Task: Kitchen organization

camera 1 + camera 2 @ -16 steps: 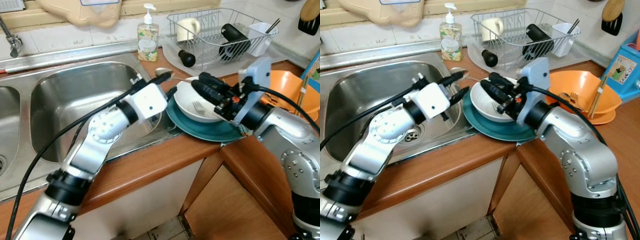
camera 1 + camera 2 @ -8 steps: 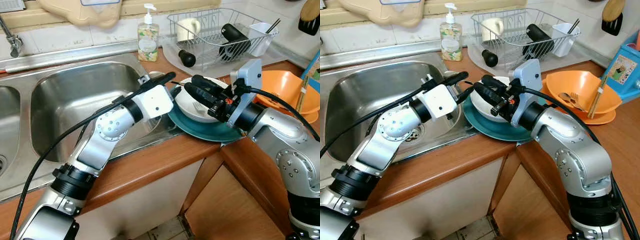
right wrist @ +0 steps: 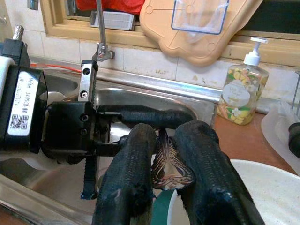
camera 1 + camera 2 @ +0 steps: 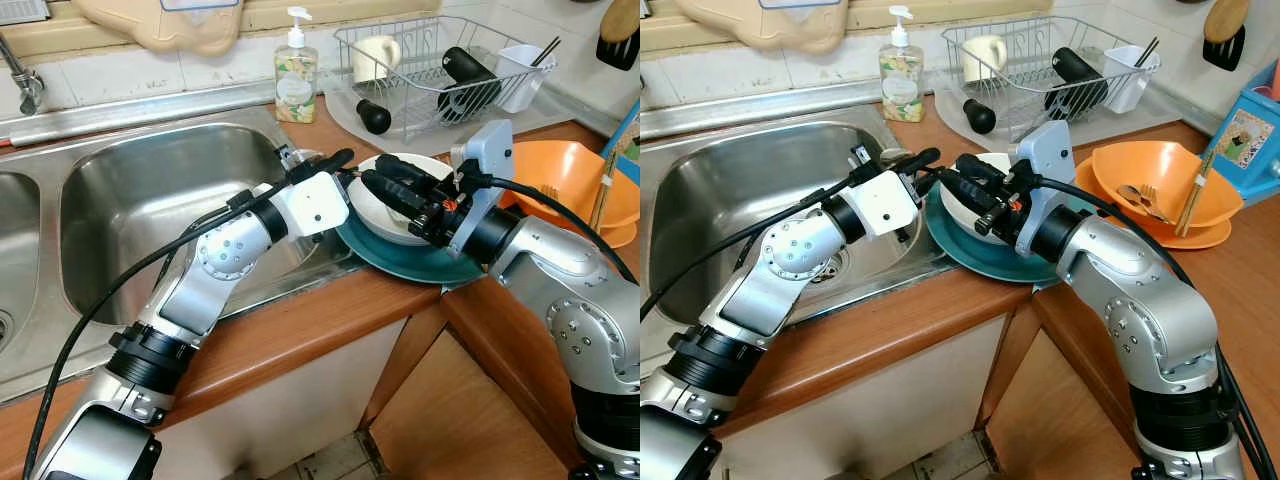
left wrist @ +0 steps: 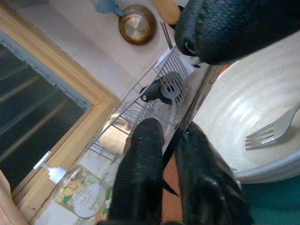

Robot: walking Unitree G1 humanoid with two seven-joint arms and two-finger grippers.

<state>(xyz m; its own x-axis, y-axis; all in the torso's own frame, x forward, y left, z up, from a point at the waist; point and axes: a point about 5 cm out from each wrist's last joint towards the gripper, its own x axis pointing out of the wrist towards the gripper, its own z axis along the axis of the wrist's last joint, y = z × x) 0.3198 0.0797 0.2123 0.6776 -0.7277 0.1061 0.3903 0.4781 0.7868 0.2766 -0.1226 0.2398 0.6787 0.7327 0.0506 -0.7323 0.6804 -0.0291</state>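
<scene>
Over the bowl [image 4: 400, 205], right gripper [image 3: 161, 173] clamping spoon handle [image 3: 165, 164].

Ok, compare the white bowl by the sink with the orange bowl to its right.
The white bowl sits on a teal plate at the sink's edge; the orange bowl rests on the counter on an orange plate. The white bowl holds one fork; the orange bowl holds cutlery and a wooden utensil. Both claws meet over the white bowl; none is near the orange bowl. Both stand upright.

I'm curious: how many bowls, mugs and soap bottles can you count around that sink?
Bowls: 2, the white bowl and the orange bowl
Mugs: 1, the mug
Soap bottles: 1, the soap bottle
Total: 4
</scene>
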